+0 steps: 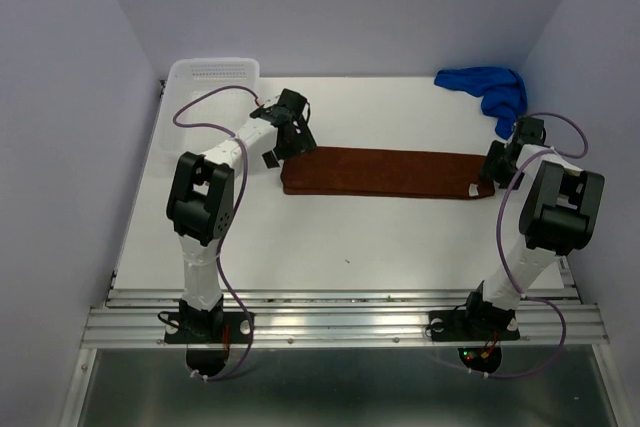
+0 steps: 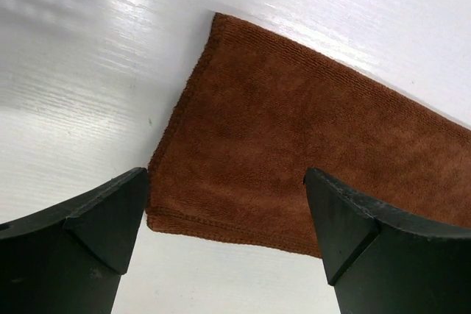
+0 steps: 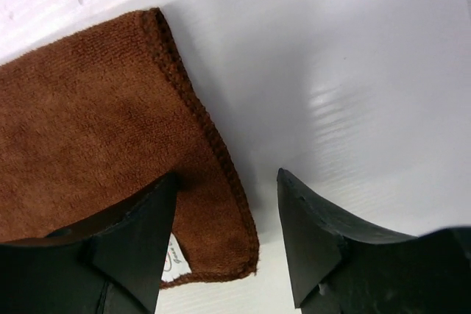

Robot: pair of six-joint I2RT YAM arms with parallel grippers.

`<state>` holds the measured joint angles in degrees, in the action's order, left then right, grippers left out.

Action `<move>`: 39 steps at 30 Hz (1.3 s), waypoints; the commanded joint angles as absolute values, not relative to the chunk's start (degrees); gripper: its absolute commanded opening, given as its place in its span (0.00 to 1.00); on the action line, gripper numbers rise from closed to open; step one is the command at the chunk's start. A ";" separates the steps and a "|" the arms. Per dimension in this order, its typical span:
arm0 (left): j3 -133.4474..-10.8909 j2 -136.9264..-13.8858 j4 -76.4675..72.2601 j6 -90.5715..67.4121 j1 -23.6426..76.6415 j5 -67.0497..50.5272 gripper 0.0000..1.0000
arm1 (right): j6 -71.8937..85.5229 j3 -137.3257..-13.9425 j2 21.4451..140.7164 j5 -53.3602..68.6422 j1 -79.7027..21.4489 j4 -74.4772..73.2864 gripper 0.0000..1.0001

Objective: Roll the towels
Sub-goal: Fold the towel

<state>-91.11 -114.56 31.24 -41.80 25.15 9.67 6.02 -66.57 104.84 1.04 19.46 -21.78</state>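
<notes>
The left gripper hangs at 9 o'clock, claw spread wide over the left end of the rust-brown towel, a flat strip running 9 to 3 across the table. At its 3 o'clock hem the right gripper straddles the edge, claw half-spread and pinching nothing; closing there, it may nip only the top layer and start a crooked roll. The blue towel lies crumpled at 1 o'clock.
</notes>
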 commanded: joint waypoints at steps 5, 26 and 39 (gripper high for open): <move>-91.58 -109.07 32.96 -41.22 24.26 11.42 0.99 | 4.49 -67.76 108.01 5.62 20.04 -21.18 0.39; -87.45 -112.59 30.94 -39.55 24.08 9.06 0.65 | -4.74 -72.59 106.08 0.88 20.04 -21.53 0.10; -86.66 -118.21 27.42 -36.83 24.87 5.19 0.48 | -5.28 -75.50 107.14 1.58 20.04 -23.20 0.10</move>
